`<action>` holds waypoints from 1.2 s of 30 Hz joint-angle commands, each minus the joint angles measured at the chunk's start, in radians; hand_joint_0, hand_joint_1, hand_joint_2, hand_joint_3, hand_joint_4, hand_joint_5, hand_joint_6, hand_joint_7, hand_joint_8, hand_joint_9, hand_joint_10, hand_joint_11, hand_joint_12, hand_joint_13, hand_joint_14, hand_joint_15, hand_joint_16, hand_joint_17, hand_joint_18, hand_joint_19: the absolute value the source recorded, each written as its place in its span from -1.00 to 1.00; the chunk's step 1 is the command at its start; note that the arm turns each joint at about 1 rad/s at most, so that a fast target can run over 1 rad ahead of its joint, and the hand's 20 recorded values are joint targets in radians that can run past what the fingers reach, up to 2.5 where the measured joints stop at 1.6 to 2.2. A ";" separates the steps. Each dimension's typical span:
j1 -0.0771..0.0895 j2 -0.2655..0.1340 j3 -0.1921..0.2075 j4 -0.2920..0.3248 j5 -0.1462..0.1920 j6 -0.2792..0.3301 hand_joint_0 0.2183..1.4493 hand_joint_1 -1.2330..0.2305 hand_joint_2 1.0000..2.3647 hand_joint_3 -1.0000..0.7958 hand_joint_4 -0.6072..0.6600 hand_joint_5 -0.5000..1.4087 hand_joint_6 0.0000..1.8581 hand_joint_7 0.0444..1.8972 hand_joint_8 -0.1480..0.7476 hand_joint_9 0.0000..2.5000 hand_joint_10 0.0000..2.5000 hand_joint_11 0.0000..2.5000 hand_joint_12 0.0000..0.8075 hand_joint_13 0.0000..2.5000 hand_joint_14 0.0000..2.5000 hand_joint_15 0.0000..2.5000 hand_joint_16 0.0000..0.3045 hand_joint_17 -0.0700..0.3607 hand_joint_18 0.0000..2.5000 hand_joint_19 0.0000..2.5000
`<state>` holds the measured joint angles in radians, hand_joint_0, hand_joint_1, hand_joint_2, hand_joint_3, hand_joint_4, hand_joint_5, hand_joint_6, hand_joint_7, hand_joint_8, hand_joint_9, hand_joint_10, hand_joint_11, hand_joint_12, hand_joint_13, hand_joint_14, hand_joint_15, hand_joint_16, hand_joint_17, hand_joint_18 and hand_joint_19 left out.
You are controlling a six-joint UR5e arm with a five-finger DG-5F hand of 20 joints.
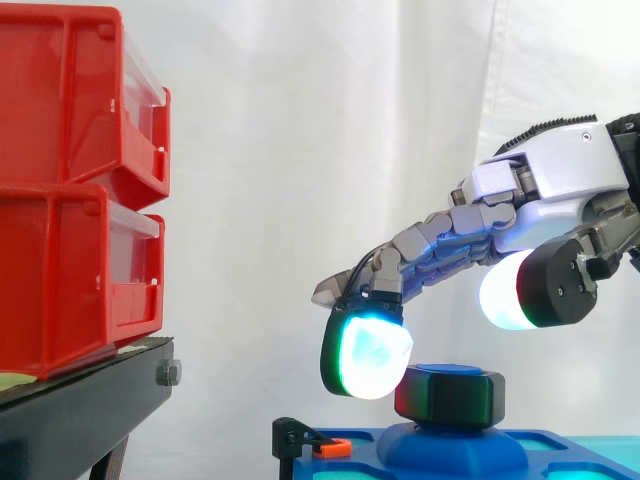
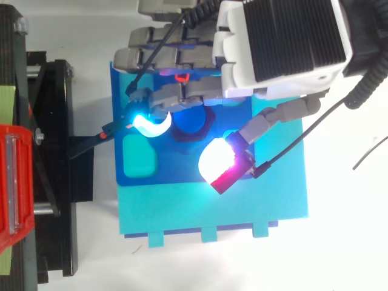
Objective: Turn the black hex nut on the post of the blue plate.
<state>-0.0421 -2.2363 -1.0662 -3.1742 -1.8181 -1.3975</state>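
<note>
The black hex nut [image 1: 450, 395] sits on the raised post of the blue plate [image 1: 455, 455], and from above its blue centre [image 2: 190, 124] shows between the fingers. My hand [image 1: 560, 170] reaches in from the right above the nut, fingers stretched out. A cyan-glowing fingertip [image 1: 366, 355] hangs right against the nut's left side; whether it touches is unclear. The white-glowing thumb pad [image 1: 508, 290] hovers above and to the right of the nut, apart from it. The hand is open and holds nothing.
Two stacked red bins [image 1: 70, 190] stand on a black stand [image 1: 80, 410] at the left. A black clamp with an orange tip [image 1: 312, 442] holds the plate's left edge. The blue plate rests on a cyan base [image 2: 242, 206] and has a teal recess [image 2: 139, 159].
</note>
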 commanded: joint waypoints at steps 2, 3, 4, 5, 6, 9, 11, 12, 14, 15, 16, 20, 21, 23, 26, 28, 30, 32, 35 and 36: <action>-0.005 0.000 0.000 0.002 -0.004 0.000 -0.61 0.23 -1.00 -0.44 0.17 -0.71 -0.46 -0.10 -0.19 -0.90 -1.00 -1.00 -0.12 -0.96 -1.00 -1.00 -0.61 -0.06 -1.00 -0.94; -0.005 0.000 0.000 0.002 -0.004 0.000 -0.61 0.23 -1.00 -0.44 0.17 -0.71 -0.46 -0.10 -0.19 -0.90 -1.00 -1.00 -0.12 -0.96 -1.00 -1.00 -0.61 -0.06 -1.00 -0.93; -0.010 0.001 0.000 0.002 -0.007 0.000 -0.61 0.23 -1.00 -0.44 0.17 -0.71 -0.46 -0.10 -0.19 -0.90 -1.00 -1.00 -0.12 -0.96 -1.00 -1.00 -0.61 -0.06 -1.00 -0.93; -0.012 0.000 0.000 0.002 -0.009 0.000 -0.61 0.23 -1.00 -0.44 0.17 -0.71 -0.46 -0.10 -0.19 -0.90 -1.00 -1.00 -0.12 -0.96 -1.00 -1.00 -0.61 -0.06 -1.00 -0.93; -0.013 0.000 0.000 0.002 -0.012 0.000 -0.61 0.23 -1.00 -0.44 0.17 -0.71 -0.46 -0.10 -0.19 -0.90 -1.00 -1.00 -0.12 -0.96 -1.00 -0.99 -0.61 -0.06 -1.00 -0.94; -0.018 0.000 0.000 0.002 -0.024 0.000 -0.61 0.23 -1.00 -0.44 0.17 -0.71 -0.46 -0.10 -0.19 -0.90 -1.00 -1.00 -0.12 -0.96 -1.00 -0.99 -0.61 -0.06 -1.00 -0.93; -0.019 0.000 0.000 0.002 -0.030 0.000 -0.61 0.23 -1.00 -0.44 0.17 -0.71 -0.46 -0.10 -0.19 -0.90 -1.00 -1.00 -0.12 -0.96 -1.00 -1.00 -0.61 -0.06 -1.00 -0.94; -0.021 0.000 0.000 0.003 -0.033 0.000 -0.61 0.23 -1.00 -0.44 0.17 -0.71 -0.46 -0.10 -0.19 -0.90 -1.00 -1.00 -0.12 -0.96 -1.00 -1.00 -0.61 -0.06 -1.00 -0.93; -0.024 0.000 0.000 0.005 -0.036 0.000 -0.61 0.23 -1.00 -0.44 0.17 -0.71 -0.46 -0.10 -0.19 -0.91 -1.00 -1.00 -0.12 -0.96 -1.00 -1.00 -0.61 -0.06 -1.00 -0.93; -0.024 0.000 0.000 0.006 -0.036 0.000 -0.61 0.23 -1.00 -0.44 0.17 -0.71 -0.46 -0.10 -0.19 -0.90 -1.00 -1.00 -0.12 -0.96 -1.00 -0.99 -0.61 -0.05 -1.00 -0.93; -0.025 0.000 -0.001 0.011 -0.038 0.000 -0.61 0.23 -1.00 -0.44 0.17 -0.71 -0.46 -0.10 -0.19 -0.90 -1.00 -1.00 -0.12 -0.96 -1.00 -1.00 -0.61 -0.05 -1.00 -0.93; -0.033 0.000 -0.001 0.011 -0.050 0.000 -0.61 0.22 -1.00 -0.44 0.17 -0.71 -0.46 -0.10 -0.19 -0.90 -1.00 -1.00 -0.12 -0.96 -1.00 -1.00 -0.61 -0.06 -1.00 -0.93; -0.035 0.000 -0.001 0.011 -0.052 0.000 -0.61 0.22 -1.00 -0.44 0.17 -0.71 -0.46 -0.10 -0.19 -0.90 -1.00 -1.00 -0.12 -0.96 -1.00 -1.00 -0.61 -0.06 -1.00 -0.93; -0.036 0.000 -0.001 0.011 -0.055 0.000 -0.61 0.22 -1.00 -0.44 0.17 -0.71 -0.46 -0.09 -0.19 -0.90 -1.00 -1.00 -0.12 -0.96 -1.00 -1.00 -0.61 -0.06 -1.00 -0.93; -0.041 0.000 -0.001 0.011 -0.061 0.000 -0.61 0.22 -1.00 -0.44 0.17 -0.71 -0.46 -0.10 -0.19 -0.90 -1.00 -1.00 -0.12 -0.96 -1.00 -0.99 -0.61 -0.06 -1.00 -0.93; -0.044 0.000 -0.001 0.011 -0.064 0.000 -0.61 0.22 -1.00 -0.44 0.17 -0.71 -0.46 -0.10 -0.19 -0.90 -1.00 -1.00 -0.12 -0.96 -1.00 -1.00 -0.61 -0.06 -1.00 -0.94; -0.045 0.000 -0.001 0.011 -0.069 0.000 -0.61 0.22 -1.00 -0.44 0.17 -0.71 -0.46 -0.10 -0.19 -0.90 -1.00 -1.00 -0.12 -0.96 -1.00 -0.99 -0.61 -0.06 -1.00 -0.93; -0.048 0.000 -0.001 0.011 -0.072 0.000 -0.61 0.22 -1.00 -0.44 0.16 -0.71 -0.46 -0.09 -0.19 -0.90 -1.00 -1.00 -0.12 -0.96 -1.00 -0.99 -0.61 -0.06 -1.00 -0.93; -0.051 0.000 -0.001 0.011 -0.075 0.000 -0.61 0.22 -1.00 -0.44 0.16 -0.71 -0.46 -0.09 -0.19 -0.90 -1.00 -1.00 -0.12 -0.96 -1.00 -0.99 -0.61 -0.06 -1.00 -0.93; -0.053 0.000 -0.003 0.011 -0.076 0.000 -0.61 0.22 -1.00 -0.44 0.16 -0.71 -0.46 -0.09 -0.19 -0.90 -1.00 -1.00 -0.12 -0.96 -1.00 -1.00 -0.61 -0.06 -1.00 -0.93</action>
<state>-0.0909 -2.2365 -1.0681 -3.1631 -1.8906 -1.3974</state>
